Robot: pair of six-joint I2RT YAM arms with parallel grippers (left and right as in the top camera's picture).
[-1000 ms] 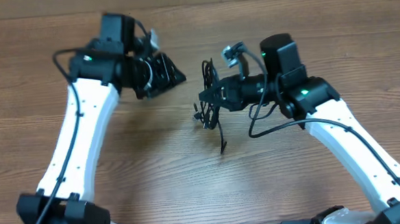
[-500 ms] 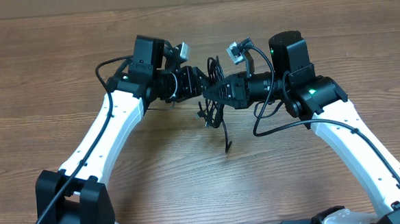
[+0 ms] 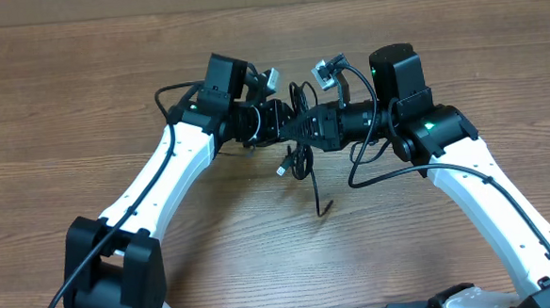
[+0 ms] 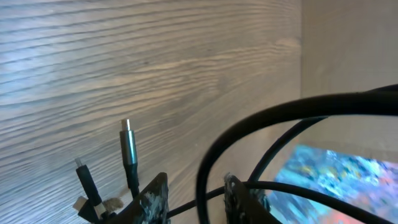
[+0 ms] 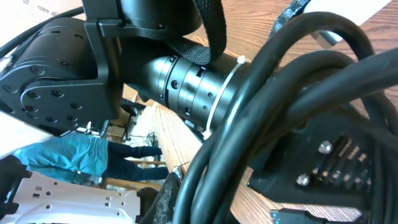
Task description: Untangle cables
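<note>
Overhead: cables (image 3: 299,157) bunch at right claw (image 3: 299,129), shut on them. Left claw (image 4: 194,202) just beside it, narrow, cord in gap; grip unclear. Cords soft, light, floppy. You pinch 1 near plug (image 4: 126,130).

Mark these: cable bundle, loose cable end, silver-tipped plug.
cable bundle (image 3: 299,157), overhead view, on the hanging strands.
loose cable end (image 3: 323,208), overhead view, on its lowest tip.
silver-tipped plug (image 4: 127,148), left wrist view, on its grey shell.
</note>
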